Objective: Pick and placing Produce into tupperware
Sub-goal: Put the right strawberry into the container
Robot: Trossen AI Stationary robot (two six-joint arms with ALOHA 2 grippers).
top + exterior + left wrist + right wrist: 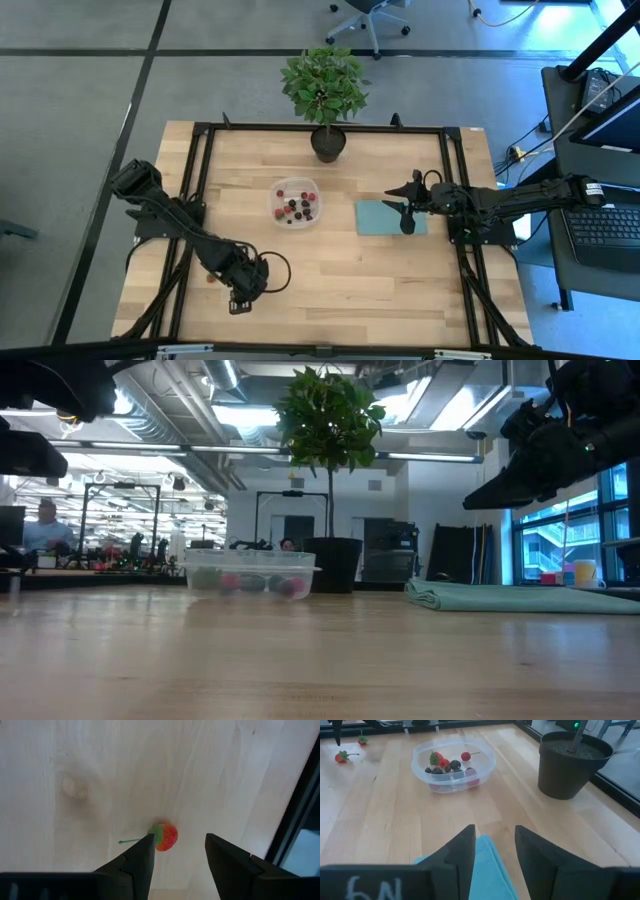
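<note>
One strawberry (165,837) partly behind left claw (177,851)

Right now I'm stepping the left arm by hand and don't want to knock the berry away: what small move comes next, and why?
Probably lower the left claw straight down, then close. Its open fingers already flank the small red strawberry-like berry with a green stem lying on the pale wooden table, nearer one finger; the clear plastic tupperware still awaits it.

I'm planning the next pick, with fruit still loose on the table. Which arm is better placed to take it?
Left. The left claw hangs open right over a loose strawberry, which sits between its fingers. The right claw hovers open above the teal cloth, away from any loose fruit and beside the tupperware.
</note>
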